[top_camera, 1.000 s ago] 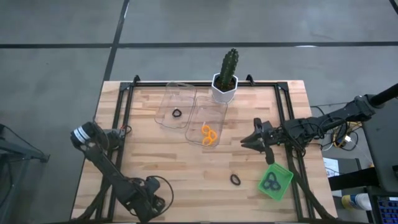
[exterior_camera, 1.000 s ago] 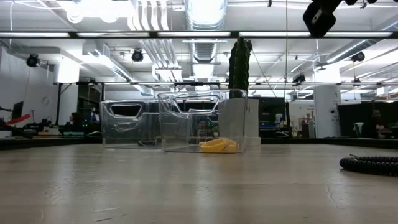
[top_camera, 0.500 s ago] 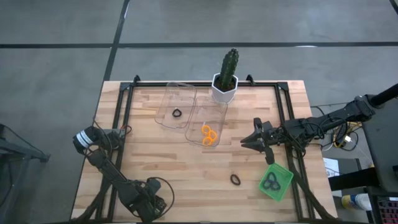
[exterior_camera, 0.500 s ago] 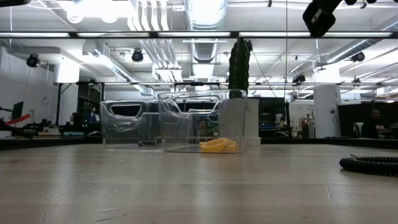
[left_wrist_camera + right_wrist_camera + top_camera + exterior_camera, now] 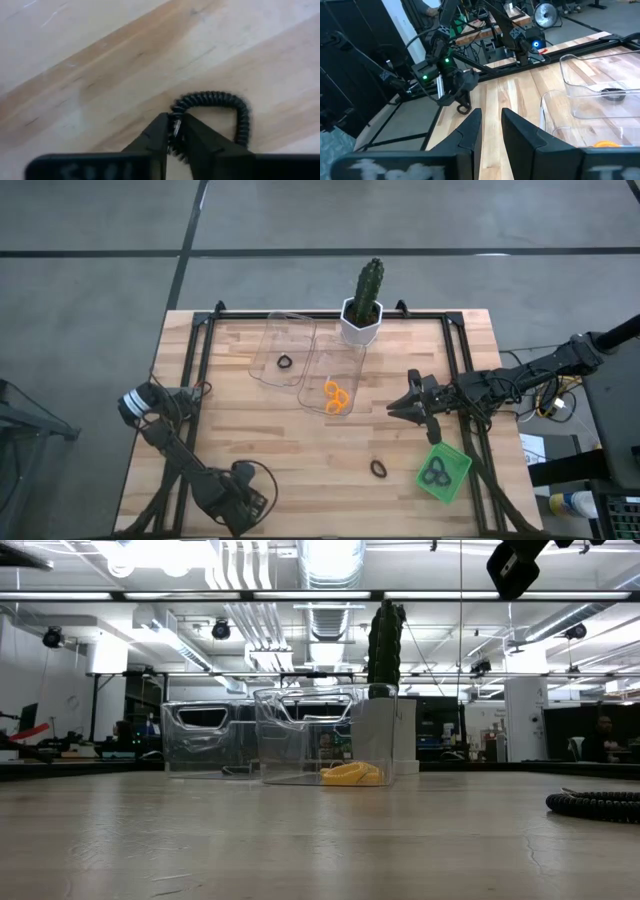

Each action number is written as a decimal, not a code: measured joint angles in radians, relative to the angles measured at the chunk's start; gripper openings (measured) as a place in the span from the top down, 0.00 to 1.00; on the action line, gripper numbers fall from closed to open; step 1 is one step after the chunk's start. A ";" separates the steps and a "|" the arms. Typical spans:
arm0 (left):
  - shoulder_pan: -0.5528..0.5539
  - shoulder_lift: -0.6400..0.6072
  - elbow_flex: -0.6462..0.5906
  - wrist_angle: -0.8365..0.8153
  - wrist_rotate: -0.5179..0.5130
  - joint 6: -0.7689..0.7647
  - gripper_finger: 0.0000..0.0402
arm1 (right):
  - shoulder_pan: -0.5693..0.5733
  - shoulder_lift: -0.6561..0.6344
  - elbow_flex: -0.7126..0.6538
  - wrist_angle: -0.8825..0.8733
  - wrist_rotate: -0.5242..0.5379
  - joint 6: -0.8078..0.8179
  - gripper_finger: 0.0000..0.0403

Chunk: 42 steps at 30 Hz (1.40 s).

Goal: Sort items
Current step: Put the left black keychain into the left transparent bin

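One black coiled hair tie [image 5: 210,95] is lying pinched between the left gripper's [image 5: 175,125] narrowed tips, looping out ahead; caught only by its edge, it is risking slipping free. Right gripper [image 5: 402,406] is waiting, slightly parted, empty.

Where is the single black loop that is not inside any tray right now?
In the high view, the black loop lies on the bare wooden table, toward the right side near the front edge, just left of the green tray and below the clear tray with the orange loops.

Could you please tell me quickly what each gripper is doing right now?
Left gripper: closed on a black hair tie.
Right gripper: slightly open, holding nothing.
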 joint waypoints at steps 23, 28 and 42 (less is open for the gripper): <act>0.117 -0.291 0.228 -0.534 -0.466 0.098 0.98 | 0.000 0.000 0.000 0.001 0.001 0.000 0.83; 0.205 -0.361 0.363 -0.712 -0.616 0.140 0.98 | 0.000 0.000 0.000 0.000 0.002 0.000 0.83; 0.804 -0.386 0.512 -0.540 -0.567 0.814 0.98 | -0.001 -0.008 0.000 -0.004 0.002 -0.105 0.83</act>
